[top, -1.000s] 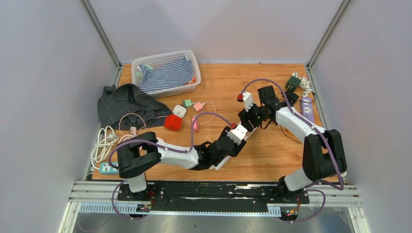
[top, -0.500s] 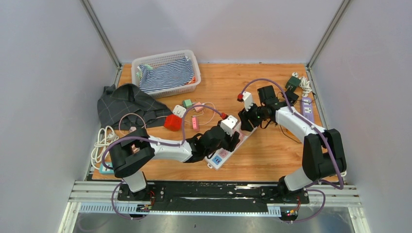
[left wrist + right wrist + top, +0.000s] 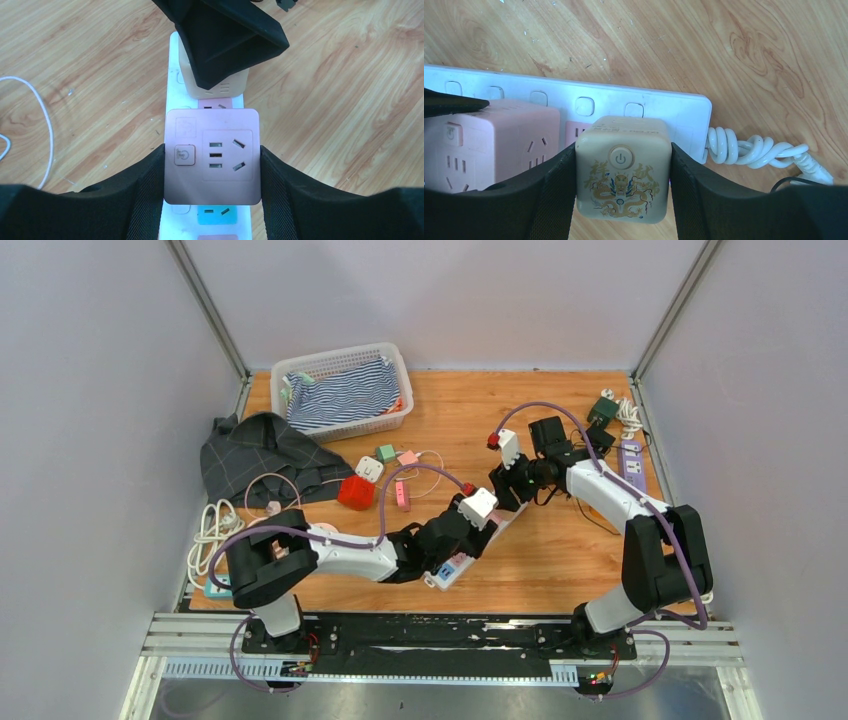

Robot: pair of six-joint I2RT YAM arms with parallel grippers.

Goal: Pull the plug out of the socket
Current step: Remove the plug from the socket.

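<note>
Pink cube (image 3: pixel 212 150) pinched by left tool (image 3: pixel 212 190), cream cube (image 3: pixel 621 150) by right tool (image 3: pixel 621 192), neighbours on white strip (image 3: pixel 574 95), bare wood (image 3: pixel 724 40) alongside.

white basket (image 3: pixel 338 353), striped cloth (image 3: pixel 345 392), grey garment (image 3: pixel 255 452)

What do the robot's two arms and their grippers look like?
The left arm and right arm have white shells with bulky black joints. A purple cable loops along each, ending at a red plug by a white wrist block. The left gripper and right gripper are black, with broad matte fingers, ribbed inside.
</note>
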